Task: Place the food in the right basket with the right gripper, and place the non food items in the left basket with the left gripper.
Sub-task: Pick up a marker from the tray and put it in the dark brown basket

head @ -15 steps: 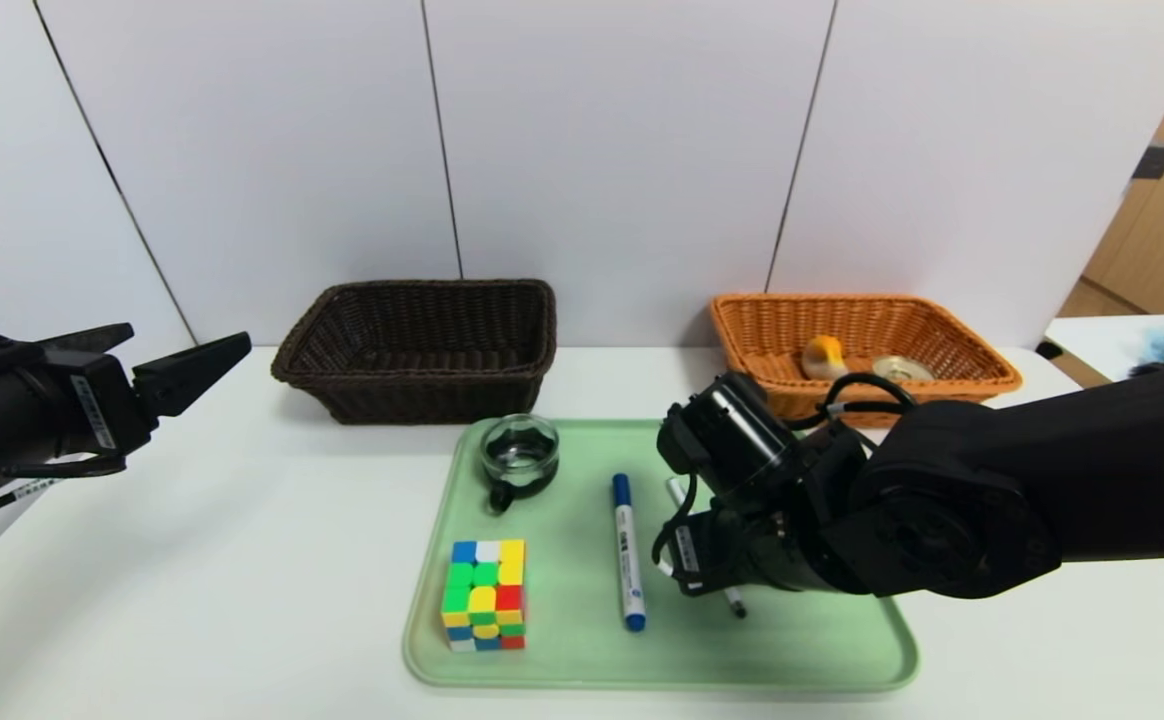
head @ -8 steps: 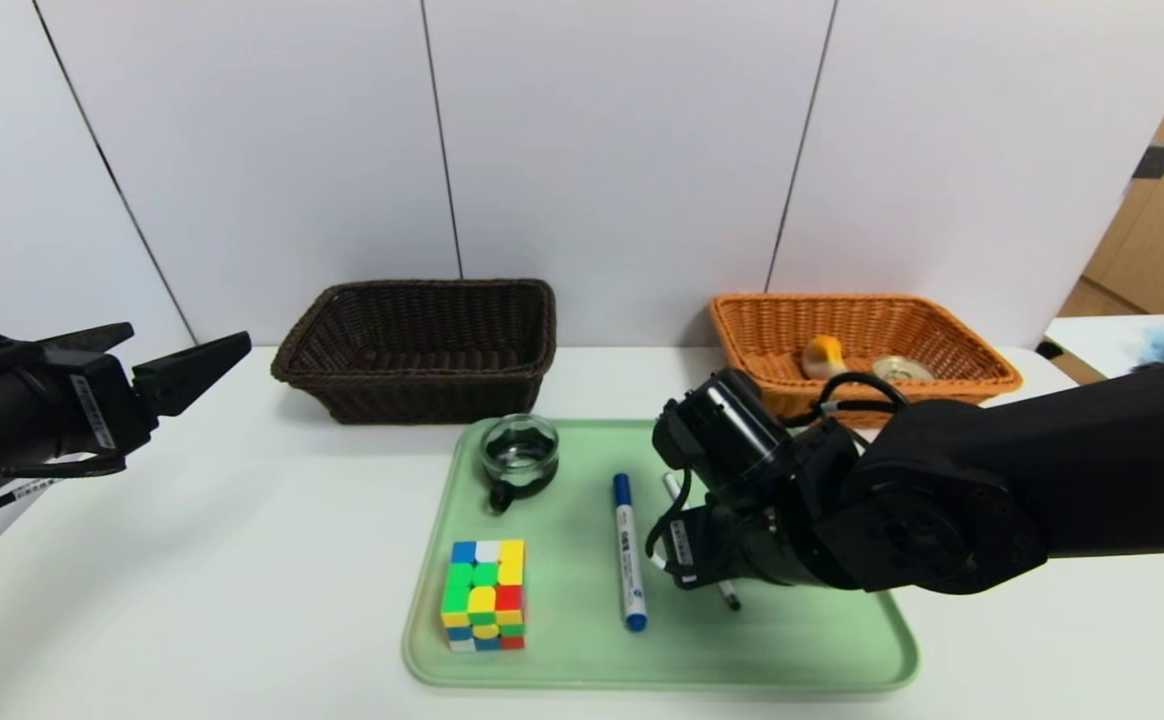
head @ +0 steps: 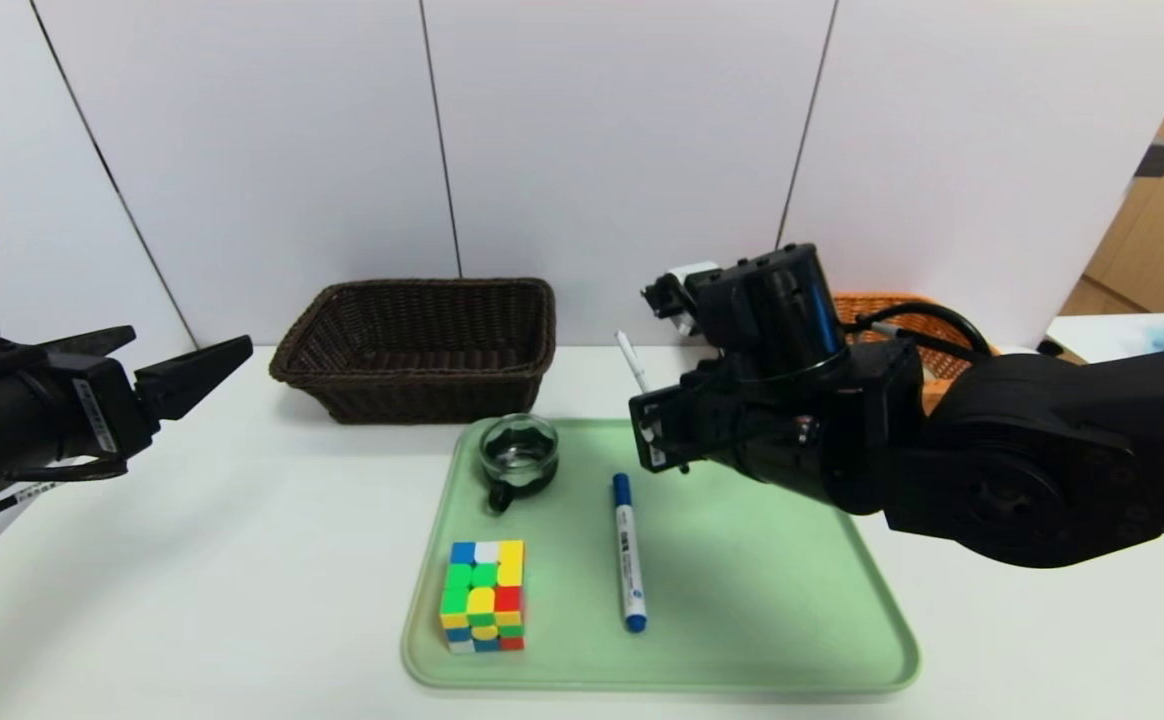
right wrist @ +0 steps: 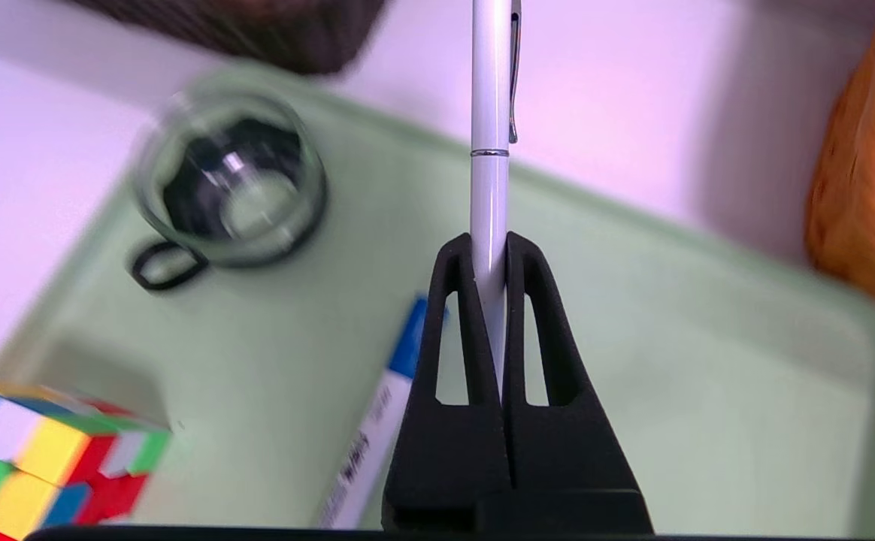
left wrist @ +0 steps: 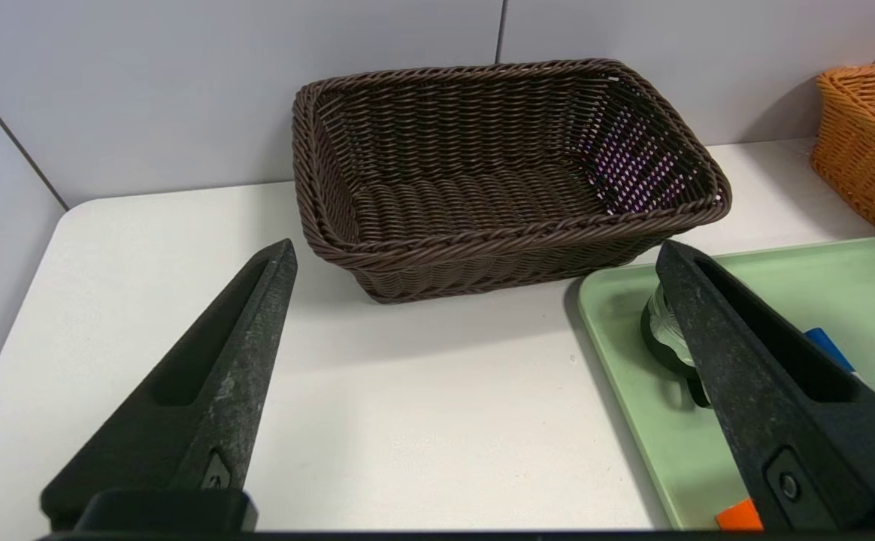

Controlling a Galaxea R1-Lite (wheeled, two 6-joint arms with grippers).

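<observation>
My right gripper (right wrist: 490,240) is shut on the thin white pen (right wrist: 491,113) and holds it in the air over the back of the green tray (head: 792,620). In the head view the pen (head: 632,365) sticks up and back from the right gripper (head: 654,428). The puzzle cube (head: 483,595), glass cup (head: 519,450) and blue-capped marker (head: 628,550) lie on the tray. My left gripper (head: 187,345) hangs open at the far left, holding nothing. The dark left basket (head: 417,345) holds nothing. The right arm covers most of the orange right basket (head: 867,305) and hides the food.
The tray sits at the table's middle front, with both baskets behind it against the white wall. In the left wrist view the dark basket (left wrist: 498,240) lies straight ahead and the tray's corner (left wrist: 610,300) is close by. Bare tabletop lies left of the tray.
My right arm rose from the tray and swung back and up, lifting the white pen off the tray. It now covers the orange basket's contents. The left arm has not moved.
</observation>
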